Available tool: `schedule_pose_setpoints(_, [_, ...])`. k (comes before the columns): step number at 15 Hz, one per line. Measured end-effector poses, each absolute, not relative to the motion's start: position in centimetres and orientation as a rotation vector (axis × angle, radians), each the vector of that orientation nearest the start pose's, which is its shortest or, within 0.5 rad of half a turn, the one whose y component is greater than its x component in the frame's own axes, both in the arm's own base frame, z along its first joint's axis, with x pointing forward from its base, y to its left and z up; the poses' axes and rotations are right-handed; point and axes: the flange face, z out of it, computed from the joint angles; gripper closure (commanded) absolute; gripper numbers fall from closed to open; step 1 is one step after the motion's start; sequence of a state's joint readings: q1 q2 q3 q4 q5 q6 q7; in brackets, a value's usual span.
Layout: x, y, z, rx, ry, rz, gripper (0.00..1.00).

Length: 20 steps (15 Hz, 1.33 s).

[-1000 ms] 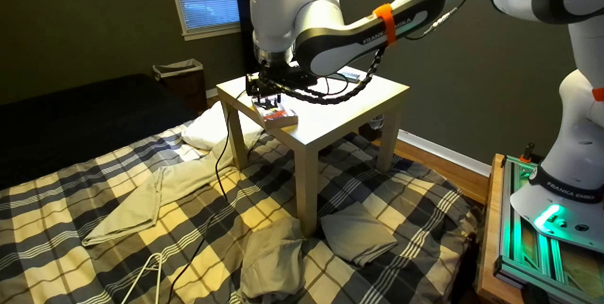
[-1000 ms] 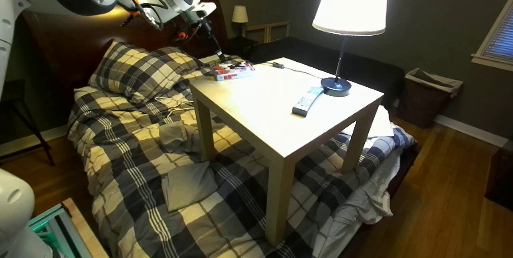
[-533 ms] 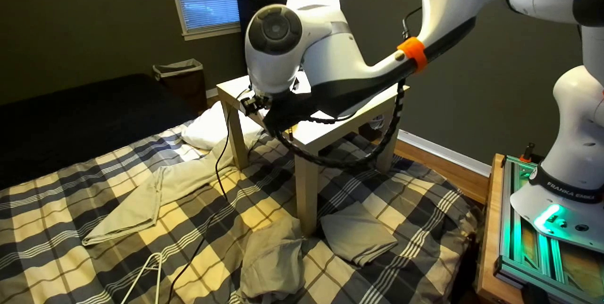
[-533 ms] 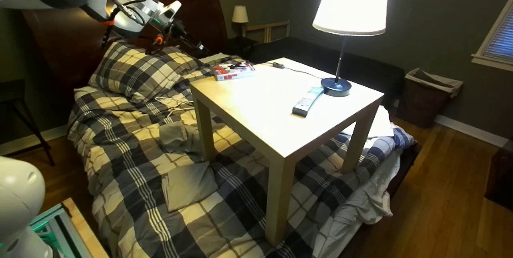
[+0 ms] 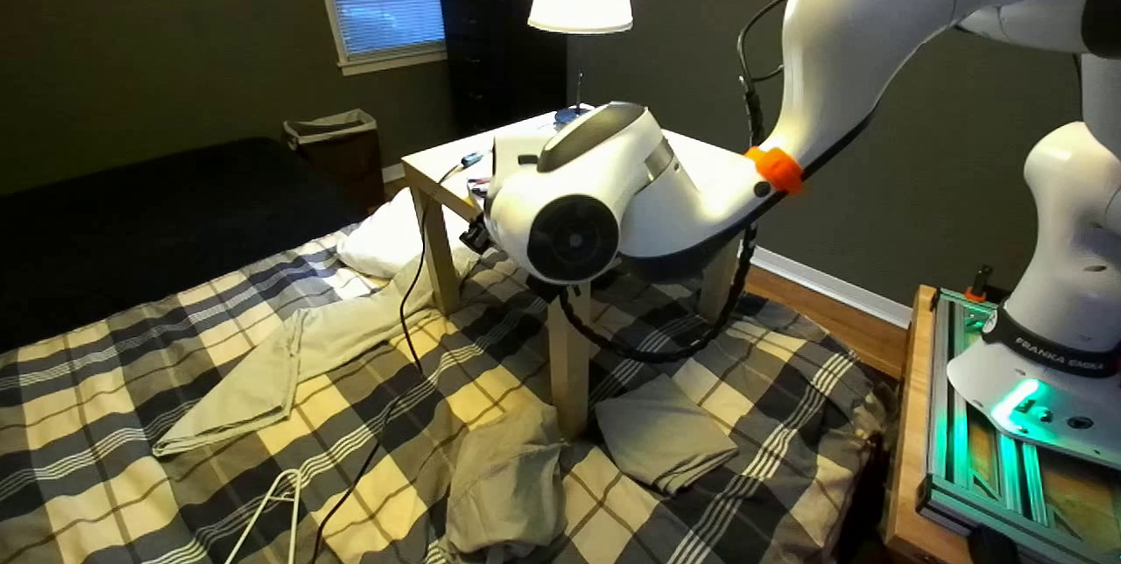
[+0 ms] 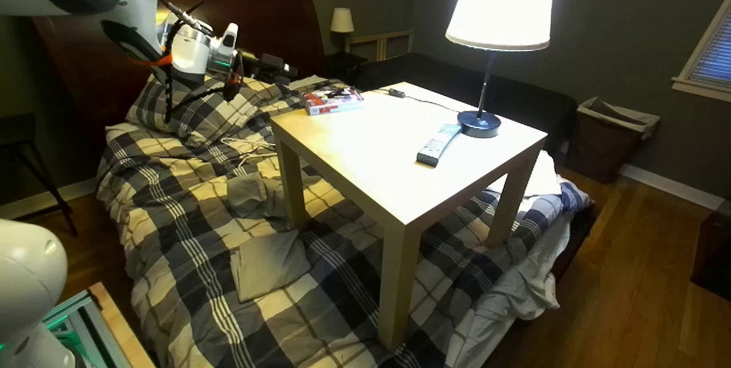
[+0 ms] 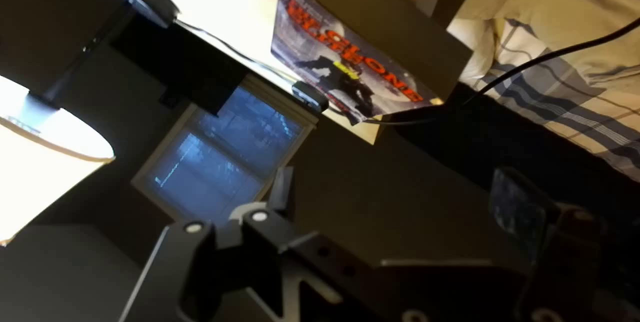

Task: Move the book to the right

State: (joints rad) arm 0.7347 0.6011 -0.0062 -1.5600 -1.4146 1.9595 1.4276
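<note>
Rounded white arm [image 5: 845, 65], orange band [image 5: 779, 170], black cable [image 5: 648, 357], dark gripper [image 7: 400, 199] (pale, round screws [image 7: 259, 216] showing).

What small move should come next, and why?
Probably ease the open gripper down toward the book: in the wrist view the jaws stand apart with the book outside them, and in an exterior view the gripper appears higher than the book, which lies near the edge of the table.

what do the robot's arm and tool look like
The arm is glossy white, with a round black cap, an orange band and a black cable. A black collar at its base reads FRANKA EMIKA. The tool is black, with two jointed fingers.
</note>
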Motion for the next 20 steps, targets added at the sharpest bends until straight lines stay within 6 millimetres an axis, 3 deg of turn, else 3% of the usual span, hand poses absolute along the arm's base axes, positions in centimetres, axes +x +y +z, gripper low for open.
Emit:
schedule_pose_setpoints(10, [57.2,42.6,32.6,2.079,0.106,1.251,0.00])
schedule_pose_setpoints(20, [56.5,43.5,27.0,1.715,0.338,1.318,0.00])
